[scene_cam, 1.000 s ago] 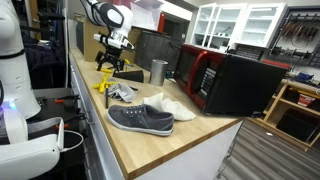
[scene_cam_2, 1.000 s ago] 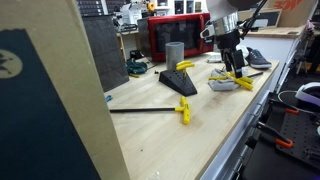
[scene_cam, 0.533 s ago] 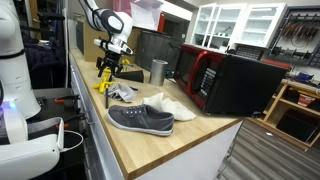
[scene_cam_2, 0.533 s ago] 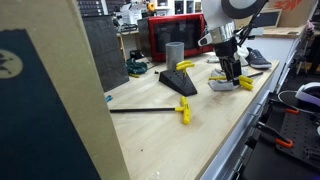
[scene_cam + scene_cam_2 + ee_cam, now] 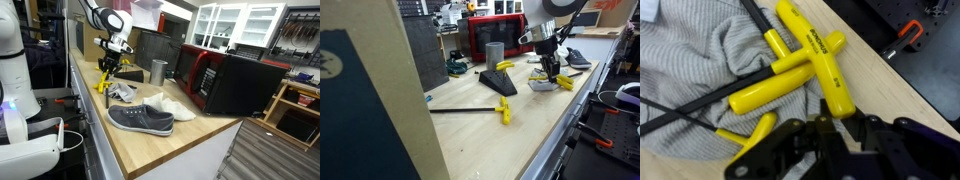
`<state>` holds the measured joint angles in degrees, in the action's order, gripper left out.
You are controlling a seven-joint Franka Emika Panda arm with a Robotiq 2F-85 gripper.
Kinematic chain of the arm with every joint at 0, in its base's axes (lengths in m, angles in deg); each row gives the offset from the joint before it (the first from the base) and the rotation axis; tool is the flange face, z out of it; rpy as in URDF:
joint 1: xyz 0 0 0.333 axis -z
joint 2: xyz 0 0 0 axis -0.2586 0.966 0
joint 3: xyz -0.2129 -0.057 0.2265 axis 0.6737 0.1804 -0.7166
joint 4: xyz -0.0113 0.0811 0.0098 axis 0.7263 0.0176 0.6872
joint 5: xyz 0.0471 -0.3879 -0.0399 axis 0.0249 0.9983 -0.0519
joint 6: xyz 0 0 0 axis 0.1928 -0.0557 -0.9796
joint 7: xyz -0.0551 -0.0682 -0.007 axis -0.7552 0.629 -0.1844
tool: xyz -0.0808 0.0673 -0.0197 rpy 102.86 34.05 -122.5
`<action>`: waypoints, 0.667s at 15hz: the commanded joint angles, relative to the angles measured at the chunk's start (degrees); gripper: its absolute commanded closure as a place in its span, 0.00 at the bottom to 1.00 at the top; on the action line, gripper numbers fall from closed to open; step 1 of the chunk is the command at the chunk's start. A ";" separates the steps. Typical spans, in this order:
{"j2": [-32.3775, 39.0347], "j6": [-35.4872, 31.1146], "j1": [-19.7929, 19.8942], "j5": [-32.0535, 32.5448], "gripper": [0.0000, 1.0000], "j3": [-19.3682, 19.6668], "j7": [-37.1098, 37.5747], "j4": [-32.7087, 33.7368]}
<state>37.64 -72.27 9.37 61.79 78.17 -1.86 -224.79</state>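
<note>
The fingers bracket one end of the yellow T-handle wrench (clamped or not, can't tell), which lies on the grey cloth, not lifted yet.

I look along a long, pale wooden worktop that runs from near to far under even indoor light. At the far right hang white wall cabinets with glass doors, and beside them a dark tool wall. A wooden shelf unit stands to the right, with grey wood-plank flooring nearer. In an exterior view a dark blue panel fills the near left.
</note>
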 commanded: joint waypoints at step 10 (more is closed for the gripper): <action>-6.81 0.45 -0.51 0.87 0.14 -0.23 1.69 -4.53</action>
<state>33.54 -72.13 9.22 61.80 78.13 -1.06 -227.44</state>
